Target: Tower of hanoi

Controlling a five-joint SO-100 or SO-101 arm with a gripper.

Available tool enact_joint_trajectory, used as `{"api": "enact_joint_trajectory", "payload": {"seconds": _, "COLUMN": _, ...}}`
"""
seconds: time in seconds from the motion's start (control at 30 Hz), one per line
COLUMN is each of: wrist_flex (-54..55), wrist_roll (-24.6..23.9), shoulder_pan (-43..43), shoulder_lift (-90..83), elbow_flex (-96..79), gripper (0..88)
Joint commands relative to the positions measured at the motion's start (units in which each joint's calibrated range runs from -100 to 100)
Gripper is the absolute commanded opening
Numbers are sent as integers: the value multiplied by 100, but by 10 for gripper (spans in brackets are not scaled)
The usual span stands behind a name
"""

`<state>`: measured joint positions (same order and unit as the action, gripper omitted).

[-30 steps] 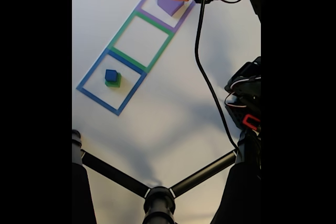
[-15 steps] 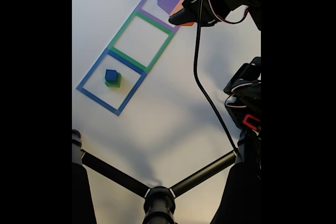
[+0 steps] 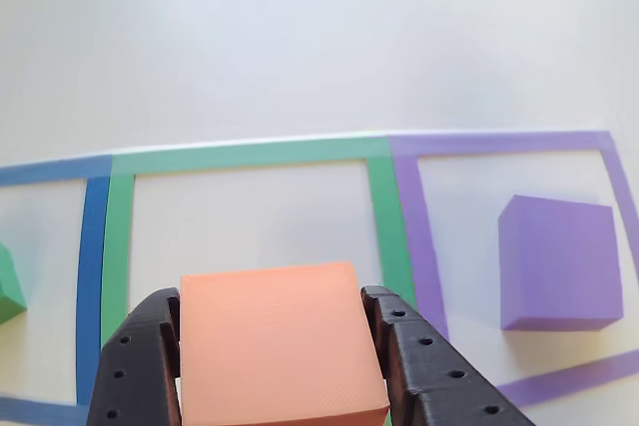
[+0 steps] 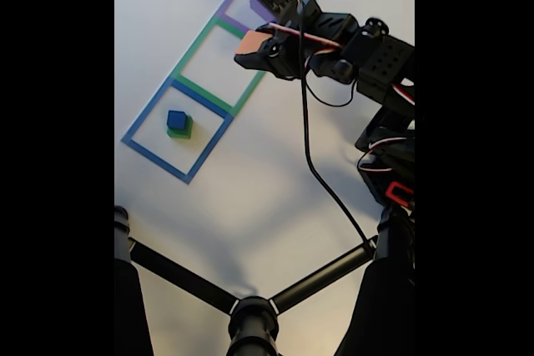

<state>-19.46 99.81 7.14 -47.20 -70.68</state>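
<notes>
Probably a hobby workspace: white table (image 4: 250,181), taped squares (image 4: 213,64).

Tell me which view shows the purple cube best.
The other view: the purple cube sits unobstructed inside the purple square, top and front faces visible. In the fixed view the arm covers nearly all of it, leaving a purple sliver. The gripper holds the orange cube.

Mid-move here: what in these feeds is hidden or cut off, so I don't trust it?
- Purple cube: in the fixed view, hidden behind the arm.
- Green block: cut by the other view's left edge.
- Orange cube: its underside is hidden, so its height above the table is unclear.
- Claw: fingertips cut by the other view's bottom edge.
</notes>
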Motion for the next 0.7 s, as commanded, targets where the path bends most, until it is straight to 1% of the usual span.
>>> {"api": "enact_joint_trajectory", "payload": {"seconds": 0.0, "wrist_flex": 2686, "wrist_roll": 19, "shoulder_pan": -169, "shoulder_lift": 826, "elbow_flex": -760, "gripper": 89}}
{"api": "enact_joint_trajectory", "payload": {"seconds": 0.1, "wrist_flex": 4062, "wrist_roll": 19, "shoulder_pan": -169, "shoulder_lift": 1620, "elbow_flex": -1078, "gripper": 88}}
{"api": "enact_joint_trajectory", "payload": {"seconds": 0.23, "wrist_flex": 5382, "wrist_roll": 19, "shoulder_pan": -146, "shoulder_lift": 2589, "elbow_flex": -1251, "gripper": 88}}
{"api": "enact_joint_trajectory", "payload": {"seconds": 0.53, "wrist_flex": 7834, "wrist_roll": 19, "shoulder_pan": -192, "shoulder_lift": 4889, "elbow_flex": -1033, "gripper": 89}}
{"api": "enact_joint_trajectory", "payload": {"seconds": 0.67, "wrist_flex": 8490, "wrist_roll": 19, "shoulder_pan": -222, "shoulder_lift": 5714, "elbow_flex": -733, "gripper": 89}}
